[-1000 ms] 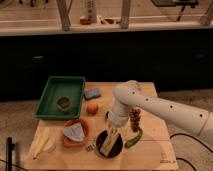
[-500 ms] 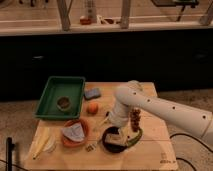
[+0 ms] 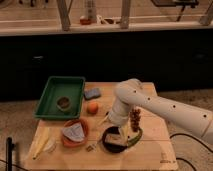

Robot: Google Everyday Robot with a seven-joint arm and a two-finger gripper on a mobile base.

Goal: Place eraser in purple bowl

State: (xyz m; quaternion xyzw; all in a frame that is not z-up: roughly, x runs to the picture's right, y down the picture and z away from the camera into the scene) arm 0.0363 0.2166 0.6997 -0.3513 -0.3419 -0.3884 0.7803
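The purple bowl sits near the front middle of the wooden table. A tan block, the eraser, lies inside it. My gripper hangs from the white arm right above the bowl's far right rim, just over the eraser. Whether it still touches the eraser is not clear.
An orange dish with grey cloth stands left of the bowl. A green tray is at the back left, a blue-grey sponge and an orange ball beside it. A green object lies right of the bowl. Pale items lie front left.
The arm has shifted slightly over the bowl; the tan block now lies in the bowl's middle. The bowl also slid right, up to the green object; little else moved.
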